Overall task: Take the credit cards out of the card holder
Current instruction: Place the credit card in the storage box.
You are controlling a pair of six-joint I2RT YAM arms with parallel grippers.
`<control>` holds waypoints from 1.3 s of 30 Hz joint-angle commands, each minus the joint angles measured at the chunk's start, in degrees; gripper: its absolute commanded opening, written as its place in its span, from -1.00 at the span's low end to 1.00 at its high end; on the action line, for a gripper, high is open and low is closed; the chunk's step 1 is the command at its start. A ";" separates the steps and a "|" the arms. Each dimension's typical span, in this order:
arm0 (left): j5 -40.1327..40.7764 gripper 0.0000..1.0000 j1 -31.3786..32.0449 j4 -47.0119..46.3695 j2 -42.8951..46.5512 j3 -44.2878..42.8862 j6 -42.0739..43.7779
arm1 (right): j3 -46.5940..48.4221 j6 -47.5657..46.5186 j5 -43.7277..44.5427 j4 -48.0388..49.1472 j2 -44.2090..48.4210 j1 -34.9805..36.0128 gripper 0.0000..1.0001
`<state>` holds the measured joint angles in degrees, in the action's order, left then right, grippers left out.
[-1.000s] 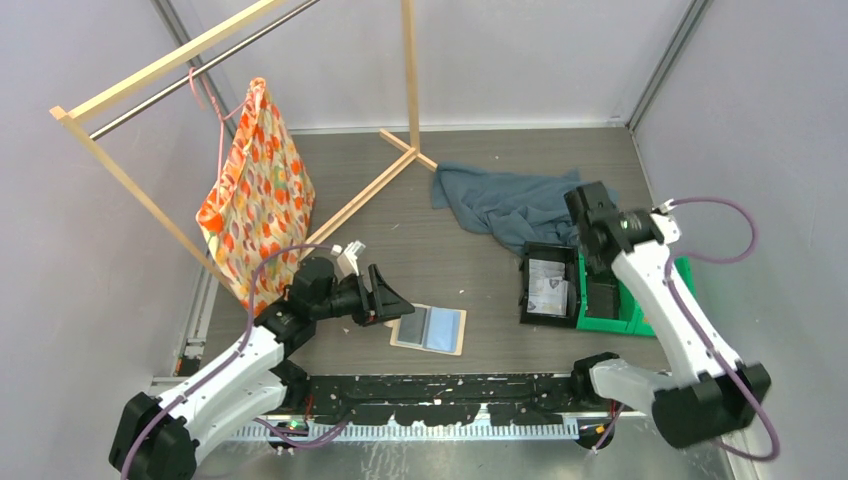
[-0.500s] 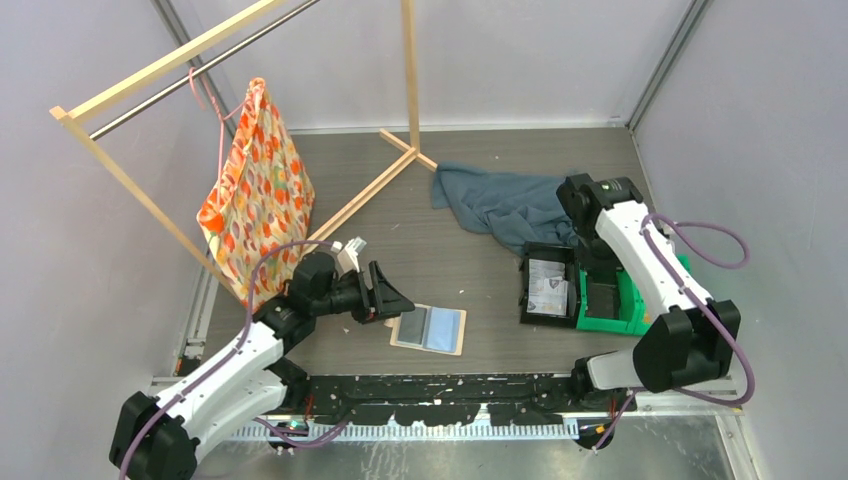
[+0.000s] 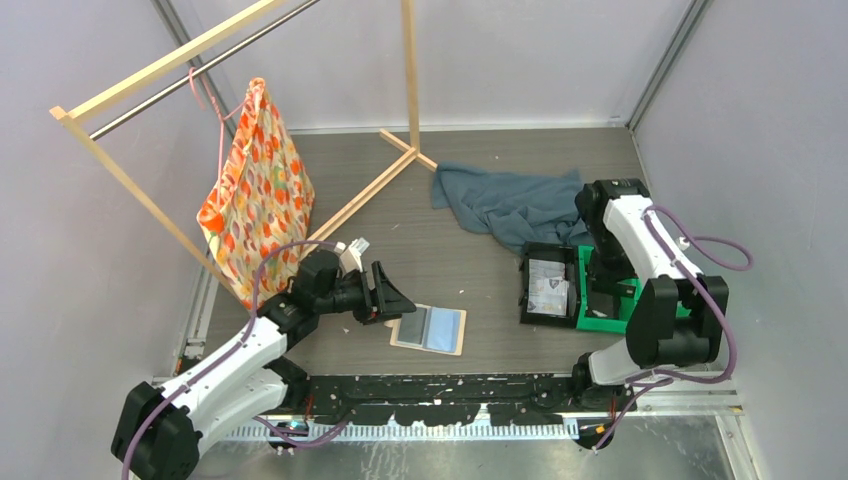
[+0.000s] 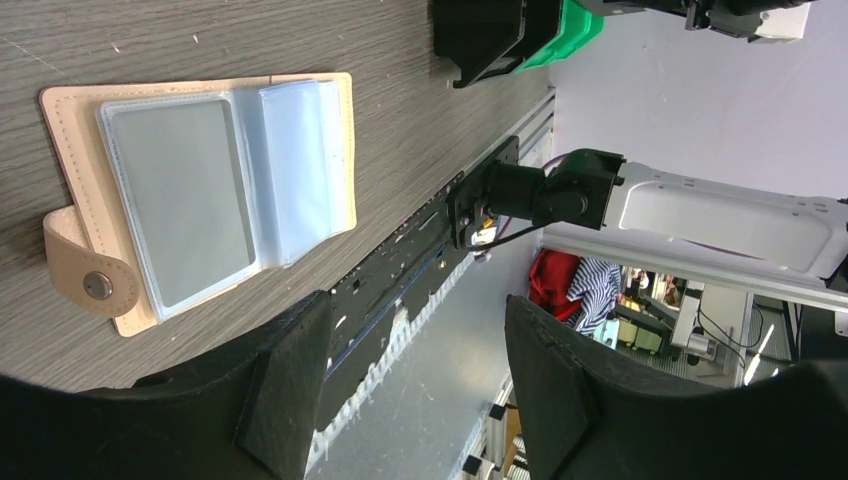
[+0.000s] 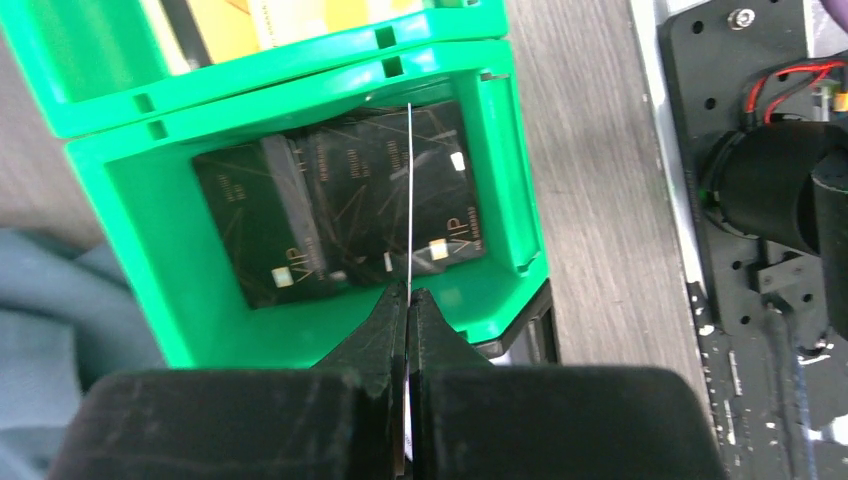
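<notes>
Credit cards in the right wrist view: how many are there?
About 5: some four credit cards overlap in the green bin, fanned out; another, edge-on, is pinched by the right gripper. Others may hide beneath.

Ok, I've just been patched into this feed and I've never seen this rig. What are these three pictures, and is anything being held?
Two robot arms are bolted at the table's near edge. The wide picture looks down from above and behind them. The other two come from a camera on each wrist.

On the table lie the open card holder, a black tray, a green bin and a blue-grey cloth. An orange bag hangs from a wooden rack.

The left gripper is open and empty beside the card holder. The right gripper is shut on one credit card, seen edge-on above the green bin, where other dark cards lie.
</notes>
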<state>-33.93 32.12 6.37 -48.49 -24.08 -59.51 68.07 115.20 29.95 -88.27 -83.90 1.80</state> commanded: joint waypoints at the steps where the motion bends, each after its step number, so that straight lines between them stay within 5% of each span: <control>1: -1.42 0.29 -0.30 -0.49 0.27 -2.15 0.47 | -1.08 -2.33 -2.42 -3.32 -1.71 -1.06 -0.99; 31: -0.69 0.28 -0.28 -4.87 -1.61 1.21 -0.78 | -2.03 -17.62 -2.28 5.88 -19.54 -5.67 -0.98; 39: -0.86 0.28 -0.30 -5.18 -1.27 1.38 -0.52 | -1.67 -19.98 -0.58 8.00 -17.75 -5.66 -0.32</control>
<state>-33.93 32.12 3.73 -50.13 -22.76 -59.86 64.86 96.44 26.96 -80.62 -103.55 -3.84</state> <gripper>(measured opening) 0.640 0.316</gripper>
